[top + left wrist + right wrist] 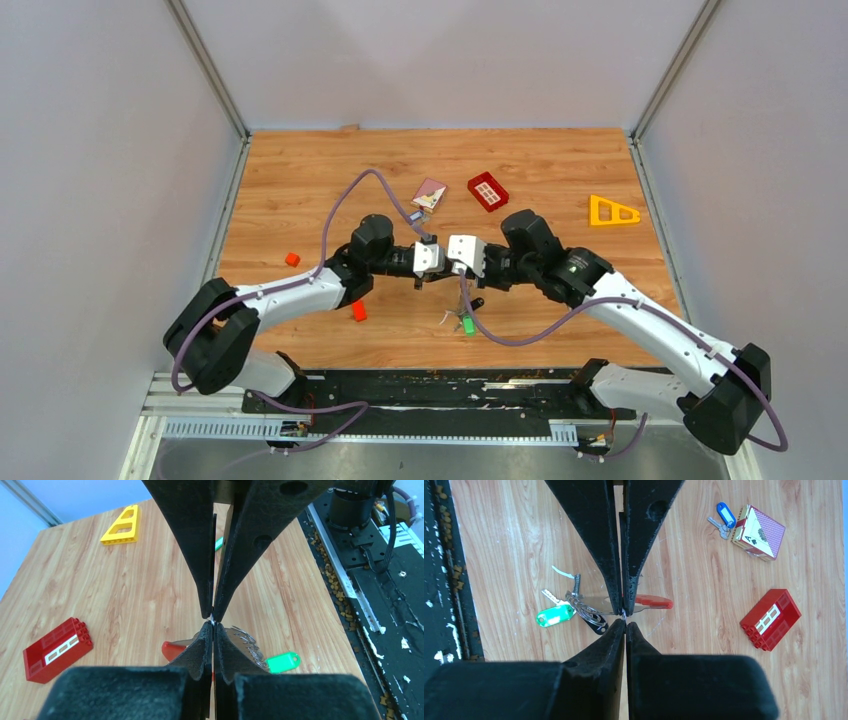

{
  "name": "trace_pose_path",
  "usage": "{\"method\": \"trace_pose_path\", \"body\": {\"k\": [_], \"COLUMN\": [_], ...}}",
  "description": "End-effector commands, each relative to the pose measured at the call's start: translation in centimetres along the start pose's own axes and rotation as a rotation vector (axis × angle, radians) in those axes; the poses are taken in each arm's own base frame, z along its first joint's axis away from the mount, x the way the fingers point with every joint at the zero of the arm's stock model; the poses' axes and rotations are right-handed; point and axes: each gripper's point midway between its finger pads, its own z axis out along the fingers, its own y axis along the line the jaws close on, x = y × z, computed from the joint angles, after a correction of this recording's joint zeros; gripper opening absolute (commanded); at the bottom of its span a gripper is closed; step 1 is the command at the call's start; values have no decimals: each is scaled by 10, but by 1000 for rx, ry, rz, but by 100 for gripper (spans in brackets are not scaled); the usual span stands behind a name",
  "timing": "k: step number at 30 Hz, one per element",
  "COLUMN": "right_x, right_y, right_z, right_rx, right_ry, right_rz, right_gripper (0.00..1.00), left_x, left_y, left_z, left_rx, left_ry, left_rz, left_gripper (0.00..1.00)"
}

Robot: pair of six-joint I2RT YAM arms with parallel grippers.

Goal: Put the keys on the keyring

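Both arms are nose to nose mid-table. The left gripper (212,630) has its fingers pressed together and so does the right gripper (625,627). Their tips touch, and there's a tiny metal glint where they meet, but I can't tell what it is. There's the red toy brick with a white window frame, well apart from the keys. There's also a playing-card box (759,531) with a readable "A" on it. The keyring (653,601) lies right below the fingertips, its wire ring bunched against the green-tagged key (555,615) and the black-headed key (595,624); no idea if they're threaded. The blue-tagged key (725,515) sits just beside the card box, and the left wrist view misses it. That view does catch the yellow triangle piece (121,526). Only the top view shows the red block (358,311) and orange block (292,259).
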Motion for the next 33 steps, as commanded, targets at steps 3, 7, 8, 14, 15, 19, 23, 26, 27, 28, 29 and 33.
{"method": "trace_pose_path", "body": {"k": [3, 7, 8, 14, 15, 19, 23, 26, 27, 28, 29, 33], "right_x": [-27, -30, -30, -38, -40, -46, -48, -48, -48, -47, -48, -48], "right_y": [-4, 2, 3, 15, 16, 24, 25, 22, 22, 22, 21, 18], "right_z": [-16, -25, -27, -36, -37, -41, -43, -43, -42, -42, -41, -40], "right_rx": [21, 13, 10, -36, -44, -77, -82, -72, -72, -72, -71, -63], "right_ry": [-174, -257, -273, -339, -348, -382, -388, -385, -383, -381, -379, -375], "right_rz": [-3, -5, -6, -22, -28, -44, -46, -45, -43, -42, -41, -39], "right_gripper": [18, 26, 27, 28, 28, 27, 24, 18, 16, 15, 14, 10], "left_x": [-41, -58, -61, -63, -62, -59, -56, -55, -55, -55, -55, -54], "left_y": [-1, -9, -11, -19, -19, -21, -20, -20, -20, -21, -21, -22], "left_z": [-3, -10, -11, -11, -11, -10, -9, -9, -9, -9, -9, -9], "left_rx": [-18, 10, 18, 52, 55, 59, 58, 58, 58, 61, 63, 66], "left_ry": [-195, -307, -329, -363, -366, -375, -368, -362, -360, -360, -360, -357], "left_rz": [22, -13, -19, -37, -38, -48, -51, -52, -54, -54, -53, -54], "left_gripper": [0, 0, 0, 0, 0, 0, 0, 0, 0, 0, 0, 0]}}
